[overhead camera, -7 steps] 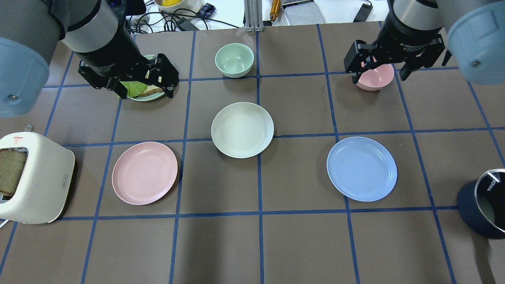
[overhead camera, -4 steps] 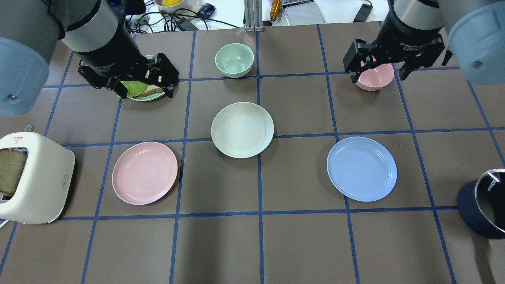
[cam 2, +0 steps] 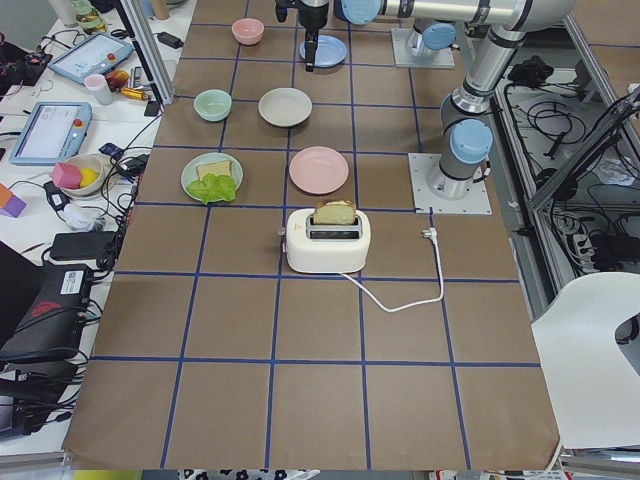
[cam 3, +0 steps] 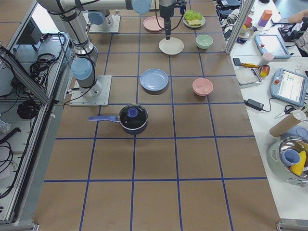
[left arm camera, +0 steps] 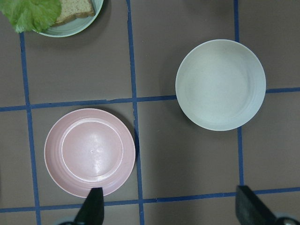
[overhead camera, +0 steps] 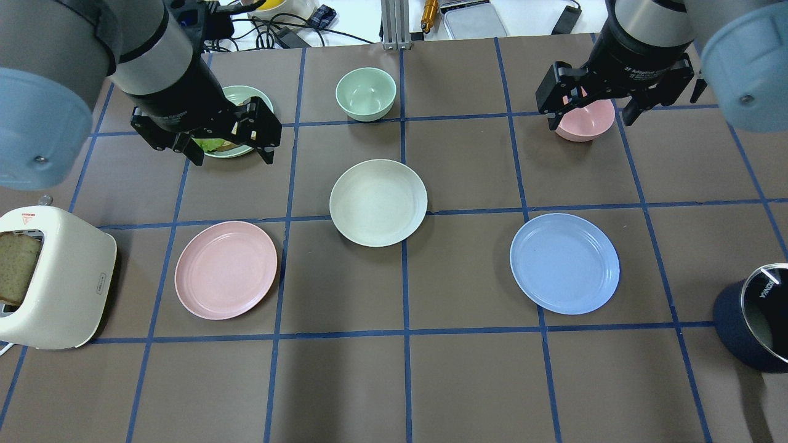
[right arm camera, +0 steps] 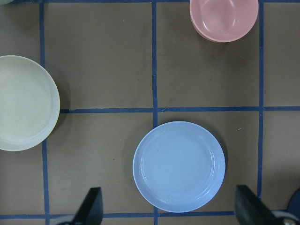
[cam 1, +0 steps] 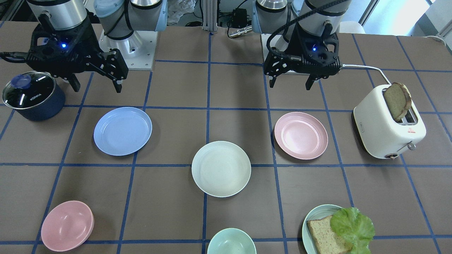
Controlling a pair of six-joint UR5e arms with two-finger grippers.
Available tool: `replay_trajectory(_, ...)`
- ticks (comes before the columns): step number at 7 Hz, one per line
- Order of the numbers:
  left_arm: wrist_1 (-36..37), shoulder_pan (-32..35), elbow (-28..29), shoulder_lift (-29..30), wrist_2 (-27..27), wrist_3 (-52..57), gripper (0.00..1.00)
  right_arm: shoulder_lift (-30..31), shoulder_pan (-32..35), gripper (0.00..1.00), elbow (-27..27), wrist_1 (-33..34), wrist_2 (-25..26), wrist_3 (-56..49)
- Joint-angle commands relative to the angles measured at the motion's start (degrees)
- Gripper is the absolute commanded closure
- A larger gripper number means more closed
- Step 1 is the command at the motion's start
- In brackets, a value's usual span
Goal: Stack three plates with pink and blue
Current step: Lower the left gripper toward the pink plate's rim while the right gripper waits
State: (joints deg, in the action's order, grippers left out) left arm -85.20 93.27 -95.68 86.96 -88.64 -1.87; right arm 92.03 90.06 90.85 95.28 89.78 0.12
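Observation:
Three plates lie apart on the brown table. The pink plate (overhead camera: 226, 269) is at the left, the cream-white plate (overhead camera: 378, 202) in the middle, the light blue plate (overhead camera: 564, 263) at the right. They also show in the front view: pink plate (cam 1: 301, 135), white plate (cam 1: 221, 168), blue plate (cam 1: 122, 131). My left gripper (overhead camera: 233, 147) is open and empty, high above the table beyond the pink plate (left arm camera: 90, 152). My right gripper (overhead camera: 594, 114) is open and empty, high above the table near the blue plate (right arm camera: 179, 166).
A pink bowl (overhead camera: 585, 120), a green bowl (overhead camera: 365, 93) and a teal plate with bread and lettuce (overhead camera: 237, 101) stand at the back. A white toaster with bread (overhead camera: 52, 277) is at the left edge. A dark lidded pot (overhead camera: 754, 317) is at the right edge.
My left gripper has moved a little nearer and lower, now covering more of the bread and lettuce. The right gripper and the plates have not moved.

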Motion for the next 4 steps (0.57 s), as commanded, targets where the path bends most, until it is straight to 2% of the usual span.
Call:
replay_trajectory(1, 8.5, -1.0, -7.7, 0.4, -0.2, -0.1, 0.09, -0.1, -0.2, 0.00, 0.0, 0.1, -2.1, 0.3)
replay_trajectory(3, 9.5, -1.1, -10.6, 1.9, -6.5, -2.9, 0.19, -0.1, -0.2, 0.00, 0.1, -0.2, -1.6, 0.5)
replay_trajectory(4, 9.5, -1.1, -10.8, 3.6, -6.6, -4.0, 0.28, -0.2, -0.1, 0.00, 0.9, -0.1, -1.7, 0.5)
